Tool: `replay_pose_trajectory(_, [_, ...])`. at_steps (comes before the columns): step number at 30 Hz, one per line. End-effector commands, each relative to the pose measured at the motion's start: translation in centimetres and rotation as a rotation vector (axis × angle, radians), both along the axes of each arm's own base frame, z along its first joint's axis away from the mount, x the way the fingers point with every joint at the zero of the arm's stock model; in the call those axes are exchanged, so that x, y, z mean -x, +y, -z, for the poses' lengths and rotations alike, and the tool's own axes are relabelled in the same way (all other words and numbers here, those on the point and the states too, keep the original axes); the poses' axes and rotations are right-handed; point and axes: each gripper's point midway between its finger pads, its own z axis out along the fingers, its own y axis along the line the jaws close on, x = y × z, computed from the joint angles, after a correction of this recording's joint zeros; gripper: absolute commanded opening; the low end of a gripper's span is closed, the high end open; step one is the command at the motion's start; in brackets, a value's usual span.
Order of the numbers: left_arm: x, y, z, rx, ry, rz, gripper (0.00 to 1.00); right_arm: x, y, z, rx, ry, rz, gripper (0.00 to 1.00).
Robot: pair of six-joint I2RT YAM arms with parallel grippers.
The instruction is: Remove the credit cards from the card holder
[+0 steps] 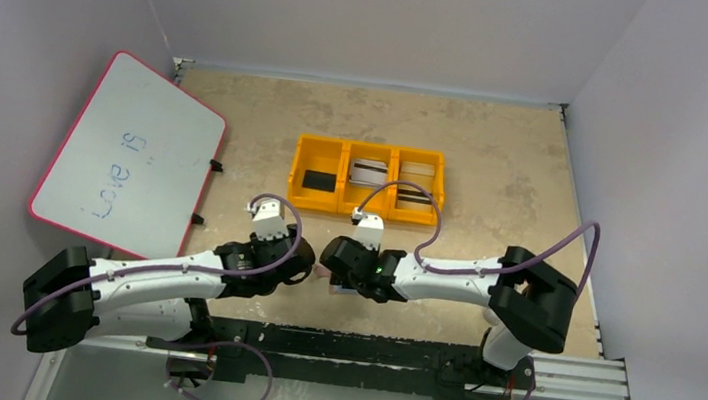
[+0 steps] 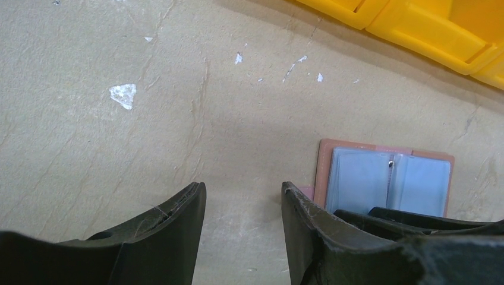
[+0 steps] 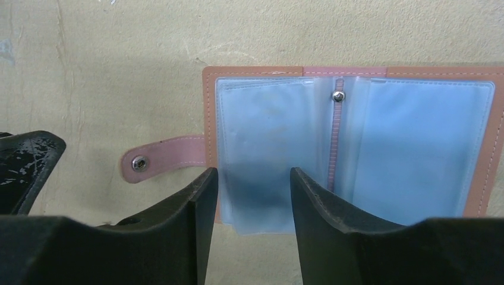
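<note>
The card holder [image 3: 356,142] lies open and flat on the table, tan-pink leather with pale blue-grey inner panels and a snap tab [image 3: 139,163] at its left. My right gripper [image 3: 254,181] is open and empty, low over the holder's left half. A pale blue-grey edge [image 3: 261,217], a card or a sleeve, sticks out past the holder's near rim between the fingers. My left gripper [image 2: 243,193] is open and empty over bare table, just left of the holder [image 2: 362,178]. In the top view the holder [image 1: 340,286] is mostly hidden under the right gripper [image 1: 341,264].
A yellow-orange three-compartment tray [image 1: 371,150] stands behind the grippers and holds a black card [image 1: 317,181] and other cards; its edge shows in the left wrist view [image 2: 428,24]. A whiteboard [image 1: 129,154] leans at the left. Walls enclose the table.
</note>
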Motion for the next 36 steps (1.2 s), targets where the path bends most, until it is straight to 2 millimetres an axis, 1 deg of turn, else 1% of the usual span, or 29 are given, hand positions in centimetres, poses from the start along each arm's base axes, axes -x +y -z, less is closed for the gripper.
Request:
replay_pose_trajectory(1, [-0.7,-0.9,-0.9,0.031,-0.024,0.005,0.5,0.2,-1.0,0.3,0.026,0.014,0.018,0.52])
replay_pose_trajectory(7, [-0.7,-1.0,-0.8,0.032,-0.021,0.007,0.5,-0.3,-2.8,1.0,0.145,-0.011,0.036,0.51])
replay_pose_trajectory(10, [-0.7,-1.0,-0.8,0.03,-0.02,0.007,0.49,-0.3,-3.2,1.6,0.186,-0.006,0.034,0.49])
replay_pose_trajectory(14, [-0.7,-1.0,-0.9,0.026,-0.023,0.007,0.5,-0.3,-3.7,2.4,0.23,0.003,0.039,0.45])
replay_pose_trajectory(16, [-0.7,-0.9,-1.0,0.023,-0.024,0.007,0.49,-0.1,-3.8,2.7,0.239,0.011,0.042,0.38])
replay_pose_trajectory(18, [-0.7,-0.9,-0.9,0.02,-0.025,0.006,0.49,0.0,-3.6,2.5,0.217,0.015,0.039,0.35])
replay_pose_trajectory(20, [-0.7,-0.9,-0.9,0.017,-0.025,0.009,0.49,0.1,-3.1,2.0,0.181,0.018,0.034,0.29])
replay_pose_trajectory(22, [-0.8,-0.9,-0.8,0.013,-0.022,0.01,0.49,0.2,-2.6,1.5,0.135,0.021,0.034,0.26])
replay_pose_trajectory(25, [-0.8,-1.0,-0.8,0.009,-0.021,0.012,0.49,0.1,-2.6,0.5,0.088,0.004,0.06,0.19])
replay_pose_trajectory(27, [-0.8,-1.0,-0.9,0.012,-0.021,0.014,0.49,-0.1,-3.2,-0.3,0.066,-0.011,0.109,0.17])
replay_pose_trajectory(31, [-0.8,-1.2,-1.4,0.015,-0.027,0.024,0.49,-0.9,-4.4,-1.4,-0.013,-0.019,0.178,0.17])
replay_pose_trajectory(34, [-1.0,-1.6,-1.8,0.02,-0.032,0.033,0.49,-1.4,-5.8,-1.2,-0.086,0.011,0.237,0.19])
replay_pose_trajectory(36, [-1.0,-1.7,-1.9,0.019,-0.031,0.038,0.49,-1.7,-6.7,-0.9,-0.138,0.033,0.269,0.22])
